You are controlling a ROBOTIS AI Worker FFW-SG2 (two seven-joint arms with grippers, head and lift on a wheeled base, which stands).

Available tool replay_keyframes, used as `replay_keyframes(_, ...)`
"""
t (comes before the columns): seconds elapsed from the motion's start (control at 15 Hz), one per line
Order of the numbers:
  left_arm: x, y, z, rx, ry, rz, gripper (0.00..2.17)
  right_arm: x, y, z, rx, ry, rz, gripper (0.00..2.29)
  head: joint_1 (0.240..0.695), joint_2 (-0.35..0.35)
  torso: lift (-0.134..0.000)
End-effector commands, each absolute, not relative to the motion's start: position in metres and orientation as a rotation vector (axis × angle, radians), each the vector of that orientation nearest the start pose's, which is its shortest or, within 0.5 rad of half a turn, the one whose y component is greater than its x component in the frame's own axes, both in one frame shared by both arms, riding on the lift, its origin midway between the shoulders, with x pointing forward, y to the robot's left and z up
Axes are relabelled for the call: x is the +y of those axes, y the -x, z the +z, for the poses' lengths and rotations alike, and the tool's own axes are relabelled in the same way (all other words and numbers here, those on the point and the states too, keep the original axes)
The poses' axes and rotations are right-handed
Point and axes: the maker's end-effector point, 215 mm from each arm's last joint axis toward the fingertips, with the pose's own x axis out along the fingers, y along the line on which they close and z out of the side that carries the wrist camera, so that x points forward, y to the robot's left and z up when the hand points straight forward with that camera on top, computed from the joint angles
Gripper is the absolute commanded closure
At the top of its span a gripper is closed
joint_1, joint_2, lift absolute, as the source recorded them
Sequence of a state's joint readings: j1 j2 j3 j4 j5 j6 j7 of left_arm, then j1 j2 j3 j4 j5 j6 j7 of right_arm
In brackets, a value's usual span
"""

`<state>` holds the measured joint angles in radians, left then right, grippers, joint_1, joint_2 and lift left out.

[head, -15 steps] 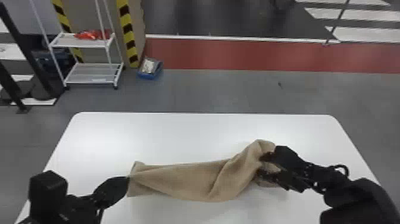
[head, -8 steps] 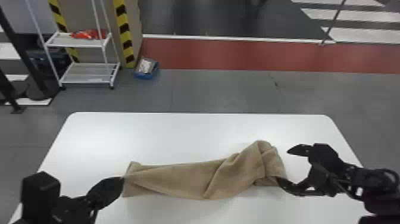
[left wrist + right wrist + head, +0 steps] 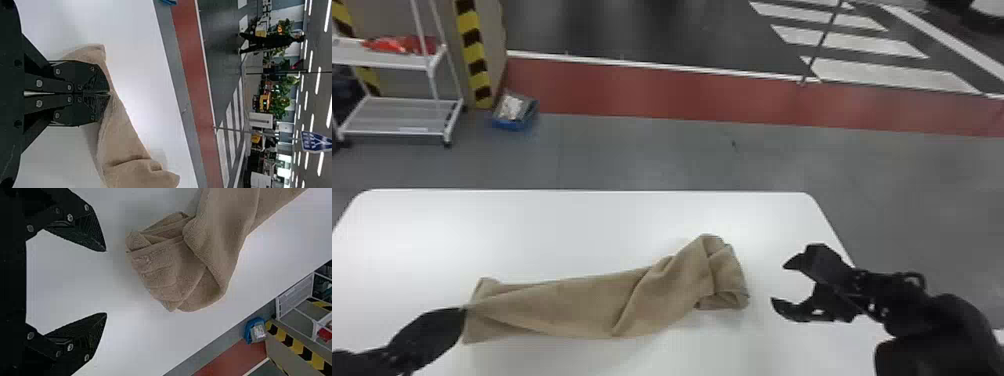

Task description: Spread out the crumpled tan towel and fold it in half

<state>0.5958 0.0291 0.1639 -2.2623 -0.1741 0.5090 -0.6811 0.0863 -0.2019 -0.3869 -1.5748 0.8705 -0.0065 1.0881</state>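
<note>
The tan towel (image 3: 582, 305) lies as a long, twisted strip across the white table, its right end bunched into folds. My left gripper (image 3: 464, 312) is at the towel's left end; in the left wrist view the same gripper (image 3: 109, 93) is shut on a pinch of the towel (image 3: 121, 145). To the right of the bunched end stands my right gripper (image 3: 777, 282), apart from the cloth. In the right wrist view that gripper (image 3: 105, 282) is wide open with nothing between its fingers, facing the folded layers of the towel (image 3: 168, 270).
The white table (image 3: 532, 225) has bare surface behind the towel and between its bunched end and my right gripper. Beyond the table's far edge, a white shelf rack (image 3: 407, 102) and a blue box (image 3: 514, 112) stand on the floor.
My right gripper has let go of the towel's right end, opened wide and backed off to the right. The head view has shifted, while the left gripper keeps its hold.
</note>
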Motion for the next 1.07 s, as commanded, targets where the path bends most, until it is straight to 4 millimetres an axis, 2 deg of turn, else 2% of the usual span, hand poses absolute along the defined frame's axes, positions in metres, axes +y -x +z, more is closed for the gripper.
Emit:
replay_keyframes(0.0, 0.207, -0.366, -0.419, 0.483, -0.103, -0.474, 1.63, -0.394, -0.459, -0.509, 0.754, 0.824, 0.637, 0.42, 0.695, -0.249, 0.000)
replay_keyframes(0.47, 0.207, -0.367, -0.418, 0.481, -0.104, -0.472, 1.63, -0.371, -0.467, -0.538, 0.784, 0.846, 0.671, 0.48, 0.695, -0.231, 0.000)
replay_keyframes(0.6, 0.207, -0.366, -0.419, 0.483, -0.103, -0.472, 1.63, -0.367, -0.470, -0.541, 0.782, 0.849, 0.673, 0.59, 0.695, -0.223, 0.000)
replay_keyframes(0.73, 0.207, -0.367, -0.418, 0.481, -0.104, -0.472, 1.63, -0.359, -0.473, -0.543, 0.779, 0.851, 0.685, 0.59, 0.695, -0.213, 0.000)
replay_keyframes(0.8, 0.207, -0.367, -0.418, 0.481, -0.104, -0.472, 1.63, -0.357, -0.472, -0.544, 0.779, 0.852, 0.690, 0.70, 0.695, -0.213, 0.000)
replay_keyframes(1.0, 0.207, -0.366, -0.419, 0.483, -0.103, -0.473, 1.63, -0.354, -0.469, -0.546, 0.787, 0.845, 0.703, 0.70, 0.695, -0.200, 0.000)
